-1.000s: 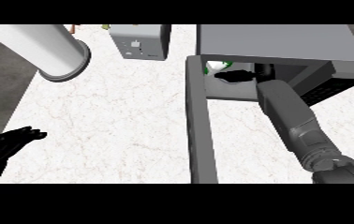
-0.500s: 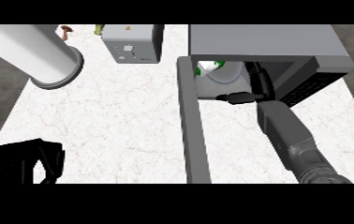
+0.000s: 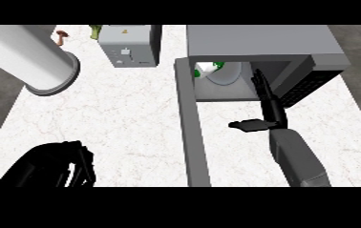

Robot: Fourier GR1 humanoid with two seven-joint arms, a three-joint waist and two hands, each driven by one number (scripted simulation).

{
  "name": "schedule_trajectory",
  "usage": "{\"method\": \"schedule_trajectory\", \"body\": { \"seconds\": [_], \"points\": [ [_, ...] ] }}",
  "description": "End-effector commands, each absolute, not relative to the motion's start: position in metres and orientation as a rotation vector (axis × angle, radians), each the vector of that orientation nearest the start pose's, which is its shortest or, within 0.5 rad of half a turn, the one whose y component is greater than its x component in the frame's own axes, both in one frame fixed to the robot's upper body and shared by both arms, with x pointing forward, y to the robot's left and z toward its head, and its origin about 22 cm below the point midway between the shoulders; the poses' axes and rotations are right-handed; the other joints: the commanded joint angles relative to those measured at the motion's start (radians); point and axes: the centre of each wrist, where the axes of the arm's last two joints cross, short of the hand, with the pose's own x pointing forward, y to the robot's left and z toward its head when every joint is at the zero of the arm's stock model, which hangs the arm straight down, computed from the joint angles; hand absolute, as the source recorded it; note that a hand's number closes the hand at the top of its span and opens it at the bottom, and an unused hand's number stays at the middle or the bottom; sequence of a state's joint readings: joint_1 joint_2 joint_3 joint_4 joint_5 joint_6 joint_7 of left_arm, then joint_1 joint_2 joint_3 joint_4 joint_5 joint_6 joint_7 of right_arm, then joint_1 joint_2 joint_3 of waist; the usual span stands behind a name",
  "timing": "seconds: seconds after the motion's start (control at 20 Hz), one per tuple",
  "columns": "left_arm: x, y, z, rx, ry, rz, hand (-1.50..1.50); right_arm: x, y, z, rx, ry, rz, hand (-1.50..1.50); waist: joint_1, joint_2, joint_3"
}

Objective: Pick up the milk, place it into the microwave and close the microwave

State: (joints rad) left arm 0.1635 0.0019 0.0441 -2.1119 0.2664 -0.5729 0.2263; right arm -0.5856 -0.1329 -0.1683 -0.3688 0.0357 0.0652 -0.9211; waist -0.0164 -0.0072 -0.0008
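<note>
White stone counter (image 3: 134,112) is filling most of the view, with grey floor showing at the left edge. One grey microwave (image 3: 261,43) is sitting at the back right, and its door (image 3: 192,127) is hanging wide open, seen from its edge as a long grey bar running toward the bottom. One milk carton (image 3: 208,69) is lying inside the microwave, at the left side near the door hinge; only its white and green top is showing, next to a pale round plate (image 3: 230,73).

One right hand (image 3: 268,105) is drawing back out of the mouth of the microwave. Its fingers are pointing straight in and its thumb is sticking out to the left. It is holding nothing and is well apart from the milk.

One left hand (image 3: 60,167) is sitting low at the bottom left over the counter. Its fingers are curling in, and it is holding nothing that can be seen.

One grey toaster (image 3: 127,48) is standing at the back, left of the microwave. One big white tube (image 3: 35,62) is leaning in from the top left corner. Two small things, one brown (image 3: 62,34) and one green (image 3: 95,30), are peeking out at the back edge.
</note>
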Motion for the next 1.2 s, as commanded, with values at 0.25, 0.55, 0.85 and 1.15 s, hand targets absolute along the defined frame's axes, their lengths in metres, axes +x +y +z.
{"method": "schedule_trajectory", "body": {
  "seconds": [0.25, 0.55, 0.85, 1.15],
  "points": [
    [0.207, 0.188, 0.09, -0.456, -1.784, -0.529, 1.5, 0.264, -0.294, -0.117, 0.004, -1.838, 0.084, -1.5, -0.021, -0.003, -0.001],
    [0.24, 0.135, 0.064, -0.5, -1.716, -0.67, 1.5, 0.223, -0.328, -0.108, 0.021, -1.854, 0.096, -1.5, -0.025, 0.003, -0.001],
    [0.255, 0.097, 0.021, -0.425, -1.644, -0.816, 1.5, 0.195, -0.322, -0.094, -0.003, -1.895, 0.158, -1.5, -0.019, 0.006, -0.001],
    [0.25, 0.07, -0.032, -0.356, -1.679, -0.829, 1.5, 0.173, -0.346, -0.049, 0.089, -1.955, 0.204, -1.5, -0.04, 0.009, -0.002]
  ]
}}
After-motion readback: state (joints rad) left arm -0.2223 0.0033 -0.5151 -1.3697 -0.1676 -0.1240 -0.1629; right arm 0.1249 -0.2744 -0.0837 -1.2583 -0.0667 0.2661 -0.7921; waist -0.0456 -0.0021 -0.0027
